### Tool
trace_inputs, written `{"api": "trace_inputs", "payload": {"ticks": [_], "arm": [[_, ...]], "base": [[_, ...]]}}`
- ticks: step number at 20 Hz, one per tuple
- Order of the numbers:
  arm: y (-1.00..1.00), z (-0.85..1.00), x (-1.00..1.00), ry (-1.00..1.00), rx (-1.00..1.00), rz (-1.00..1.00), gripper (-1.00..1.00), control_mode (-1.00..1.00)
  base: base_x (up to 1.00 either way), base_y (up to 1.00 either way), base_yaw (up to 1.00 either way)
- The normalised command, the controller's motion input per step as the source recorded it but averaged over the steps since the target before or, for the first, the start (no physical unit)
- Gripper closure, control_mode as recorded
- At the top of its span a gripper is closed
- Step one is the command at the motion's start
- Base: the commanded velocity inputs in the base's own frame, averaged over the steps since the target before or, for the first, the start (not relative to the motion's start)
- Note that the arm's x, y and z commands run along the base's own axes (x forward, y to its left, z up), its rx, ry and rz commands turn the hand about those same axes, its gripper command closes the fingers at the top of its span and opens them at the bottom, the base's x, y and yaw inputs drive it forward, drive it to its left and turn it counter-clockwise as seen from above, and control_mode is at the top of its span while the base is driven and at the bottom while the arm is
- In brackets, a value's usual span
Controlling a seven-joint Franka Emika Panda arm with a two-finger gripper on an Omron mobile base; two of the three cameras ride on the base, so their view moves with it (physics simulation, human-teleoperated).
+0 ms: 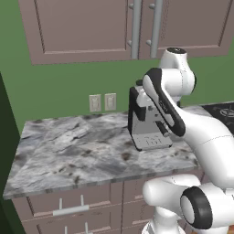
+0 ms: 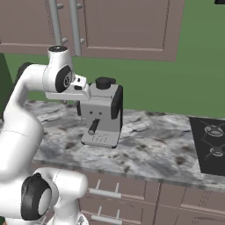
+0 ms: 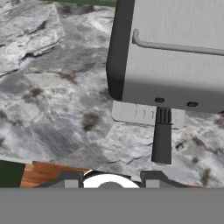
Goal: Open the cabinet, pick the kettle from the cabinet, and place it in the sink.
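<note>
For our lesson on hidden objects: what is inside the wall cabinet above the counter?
Nothing inside can be seen. Both cabinet doors are shut, handles meeting at the middle, so the contents stay covered. Below it stands the coffee machine on the counter.

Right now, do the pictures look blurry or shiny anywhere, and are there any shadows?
Left base view: sharp, flat light, no glare, no shadow on the counter under the coffee machine. Right base view: just as crisp, the cabinet evenly lit. Hand view: the machine looms big and close, marble a little smeared, no shine.

Green wall (image 1: pixel 59 87) behind a grey marble counter (image 1: pixel 68 151) with brown drawers (image 1: pixel 68 208).
</note>
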Motion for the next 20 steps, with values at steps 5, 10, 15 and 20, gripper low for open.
{"api": "trace_inputs", "payload": {"ticks": [5,10,15,20], "arm": [[0.00,0.00,-0.17,-0.06,0.04,0.00,-1.00,-1.00],[0.03,0.04,-0.30,-0.26,0.11,-0.01,-1.00,-1.00],[0.01,0.26,-0.09,-0.16,0.00,-0.04,-1.00,-1.00],[0.00,0.38,0.00,-0.10,-0.04,-0.01,-1.00,-1.00]], "base": [[0.00,0.00,0.00],[0.00,0.00,0.00],[0.00,0.00,0.00],[0.00,0.00,0.00]]}}
